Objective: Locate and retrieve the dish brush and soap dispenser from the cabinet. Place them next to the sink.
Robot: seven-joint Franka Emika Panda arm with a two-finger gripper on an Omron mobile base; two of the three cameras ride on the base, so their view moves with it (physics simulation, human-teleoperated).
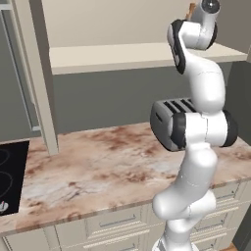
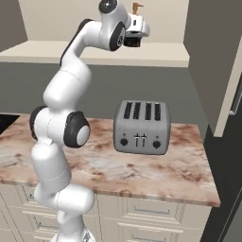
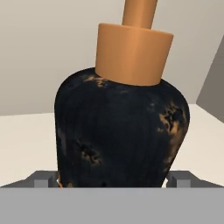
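I've got the arm stretched high, elbow folded, hand level and reaching into the cabinet [image 2: 94, 54] over its pale shelf. The gripper [image 3: 113, 178] sits right at the soap dispenser [image 3: 122, 131]: the black bottle stands upright between my fingertips [image 3: 43, 178], one on either side of its base, copper pump rising above. Whether the pads are actually pressing it I can't tell. From the right base camera the pump top pokes up just beyond the hand. Far below sits the toaster [image 2: 141, 126] on the marbled counter [image 2: 179, 165].
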